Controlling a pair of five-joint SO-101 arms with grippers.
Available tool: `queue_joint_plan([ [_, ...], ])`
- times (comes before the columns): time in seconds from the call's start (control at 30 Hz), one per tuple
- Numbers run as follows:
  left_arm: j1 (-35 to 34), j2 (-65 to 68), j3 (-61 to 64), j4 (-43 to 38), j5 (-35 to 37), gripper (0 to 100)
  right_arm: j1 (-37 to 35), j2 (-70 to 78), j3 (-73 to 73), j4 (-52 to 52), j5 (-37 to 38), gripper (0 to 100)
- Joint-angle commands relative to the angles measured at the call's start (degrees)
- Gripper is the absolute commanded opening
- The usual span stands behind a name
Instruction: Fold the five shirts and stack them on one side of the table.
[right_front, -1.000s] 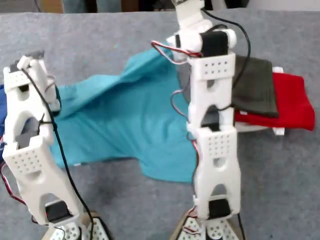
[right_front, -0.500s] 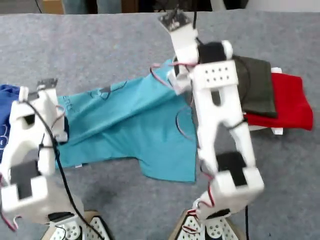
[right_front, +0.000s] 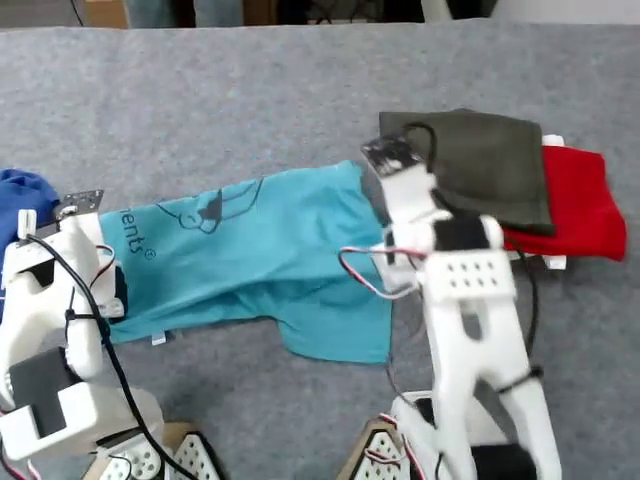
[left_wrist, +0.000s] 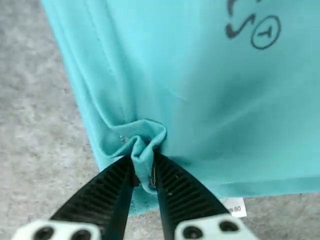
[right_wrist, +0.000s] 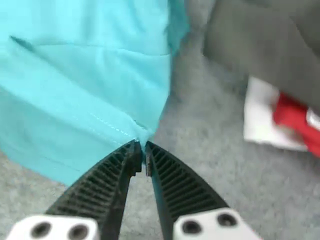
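A teal cotton shirt with a dark line drawing (right_front: 260, 250) is laid flat across the middle of the grey felt-covered table (right_front: 200, 100). It is folded along its length, with one sleeve spread toward the near edge. A bunched fold at one end of it is pinched between the closed jaws of the left gripper (left_wrist: 144, 167), near a small white label (left_wrist: 234, 206). The hem at the opposite end, next to the stack, is clamped at the very tips of the right gripper (right_wrist: 141, 150), whose jaws are drawn almost together. On the right side of the table a folded dark olive shirt (right_front: 480, 165) is stacked on a folded red shirt (right_front: 585, 205), under which a white layer (right_front: 555, 262) is seen at the edge. A crumpled blue shirt (right_front: 20, 190) is found at the left edge, near the left arm.
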Motion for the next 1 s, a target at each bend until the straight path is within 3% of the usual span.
queue_joint_plan([
  [0.0, -0.3, -1.8, 0.2, 0.7, -1.0, 3, 5.7, -5.9, 2.9, -0.7, 0.6, 1.3],
  [0.33, 1.2, -1.6, 0.2, 0.9, 1.8, 3, 7.6, -12.2, 18.1, -6.8, 5.2, 1.3],
  [0.5, 1.3, -1.6, -2.7, 6.7, 1.9, 3, 6.7, -12.4, 19.7, -8.6, 5.0, 1.4],
  [0.67, 1.2, -1.6, -8.7, 14.4, 2.0, 6, 1.4, -12.0, 15.6, -9.1, 4.6, 1.4],
  [0.8, 0.0, -1.6, -14.2, 21.3, 7.1, 22, -5.9, -10.6, 11.8, -9.5, 0.4, 1.4],
  [0.97, -1.4, -1.6, -21.2, 25.6, 10.2, 23, -12.8, 1.0, 4.8, -11.1, -4.0, 1.4],
])
